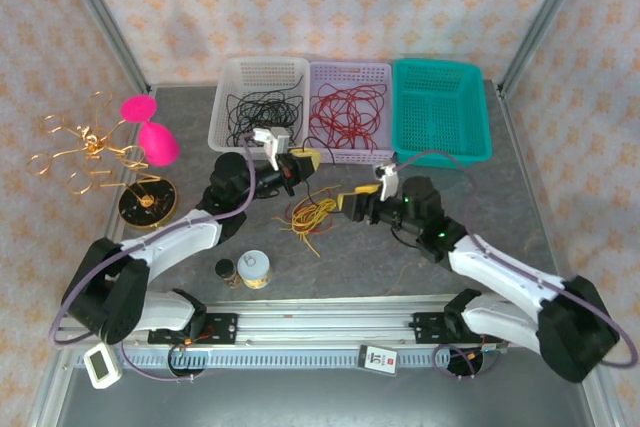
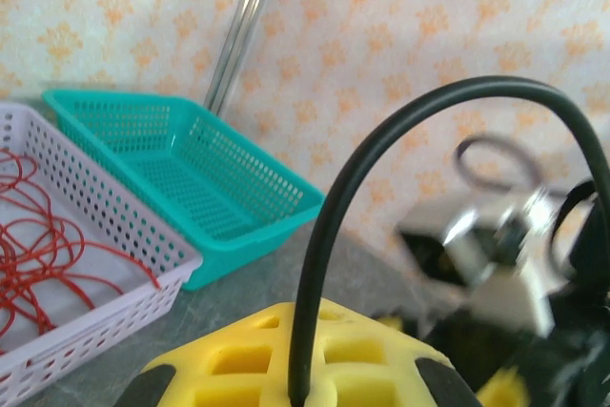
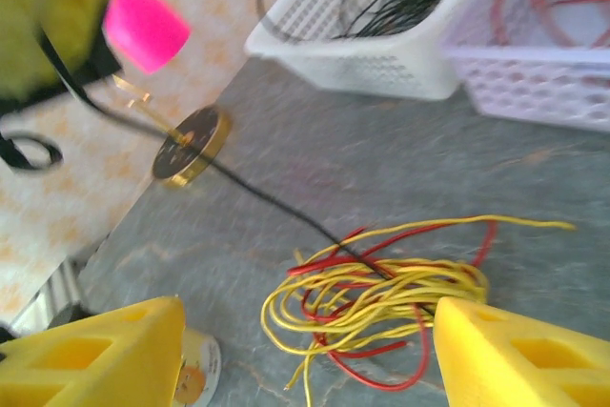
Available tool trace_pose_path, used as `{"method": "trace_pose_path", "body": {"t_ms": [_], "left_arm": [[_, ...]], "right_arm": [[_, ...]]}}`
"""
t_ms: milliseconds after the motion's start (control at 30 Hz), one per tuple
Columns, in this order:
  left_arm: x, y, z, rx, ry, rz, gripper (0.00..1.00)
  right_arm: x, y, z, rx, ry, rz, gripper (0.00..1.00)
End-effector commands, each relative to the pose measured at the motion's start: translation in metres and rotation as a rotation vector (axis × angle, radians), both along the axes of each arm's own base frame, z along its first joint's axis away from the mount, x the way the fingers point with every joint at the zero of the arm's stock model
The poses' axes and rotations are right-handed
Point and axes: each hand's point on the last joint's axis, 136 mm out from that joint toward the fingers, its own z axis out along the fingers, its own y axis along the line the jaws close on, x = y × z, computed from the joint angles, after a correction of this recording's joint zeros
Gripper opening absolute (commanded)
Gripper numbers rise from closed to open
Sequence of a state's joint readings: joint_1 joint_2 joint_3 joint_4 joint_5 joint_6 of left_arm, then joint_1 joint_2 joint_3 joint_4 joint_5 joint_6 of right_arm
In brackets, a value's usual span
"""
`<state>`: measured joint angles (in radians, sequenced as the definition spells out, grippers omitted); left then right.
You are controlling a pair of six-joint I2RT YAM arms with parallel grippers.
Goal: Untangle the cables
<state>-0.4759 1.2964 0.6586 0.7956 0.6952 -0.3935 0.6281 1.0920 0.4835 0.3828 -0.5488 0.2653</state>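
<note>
From above I see a grey stone-look surface boxed in by orange-patterned wallpaper and metal posts. The cables lie on it nearer me than the lilac basket, their long axis slanting up towards its right end.

At my left wrist, the left pincer is closed on a black strand that arches upward, by the near side of that basket.

At my right wrist, the right pincer stands open. Its fingers flank the yellow-and-red bundle, whose yellow tail points right, below the basket.

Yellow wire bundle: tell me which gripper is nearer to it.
Right. The right gripper sits open just right of the bundle; the left gripper is behind it, farther off, shut on a black wire.
</note>
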Motion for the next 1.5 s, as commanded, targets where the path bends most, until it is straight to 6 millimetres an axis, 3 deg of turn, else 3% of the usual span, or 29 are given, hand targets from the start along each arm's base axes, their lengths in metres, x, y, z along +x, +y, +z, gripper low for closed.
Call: {"method": "trace_pose_path", "body": {"t_ms": [0, 167, 433, 767, 1000, 1267, 1467], "left_arm": [[-0.006, 0.000, 0.031, -0.063, 0.012, -0.001, 0.00], [-0.014, 0.002, 0.052, -0.094, -0.003, 0.001, 0.00], [-0.019, 0.004, 0.065, -0.127, 0.005, -0.003, 0.00], [-0.023, 0.004, 0.081, -0.149, -0.014, -0.007, 0.00], [-0.029, 0.009, 0.113, -0.152, -0.069, 0.014, 0.00], [-0.028, 0.019, 0.166, -0.104, -0.151, 0.088, 0.00], [-0.014, 0.039, 0.207, -0.017, -0.213, 0.252, 0.00]], "right_arm": [[-0.009, 0.038, 0.061, 0.156, -0.309, 0.166, 0.69], [-0.010, 0.082, 0.053, 0.126, -0.364, 0.284, 0.65], [0.034, 0.084, 0.021, 0.039, -0.364, 0.112, 0.50], [0.065, 0.109, -0.055, -0.085, -0.213, 0.112, 0.37], [0.075, 0.088, -0.127, -0.265, 0.025, 0.009, 0.25], [0.079, 0.058, -0.177, -0.404, 0.152, -0.068, 0.15], [0.074, 0.044, -0.197, -0.461, 0.181, -0.093, 0.14]]}}
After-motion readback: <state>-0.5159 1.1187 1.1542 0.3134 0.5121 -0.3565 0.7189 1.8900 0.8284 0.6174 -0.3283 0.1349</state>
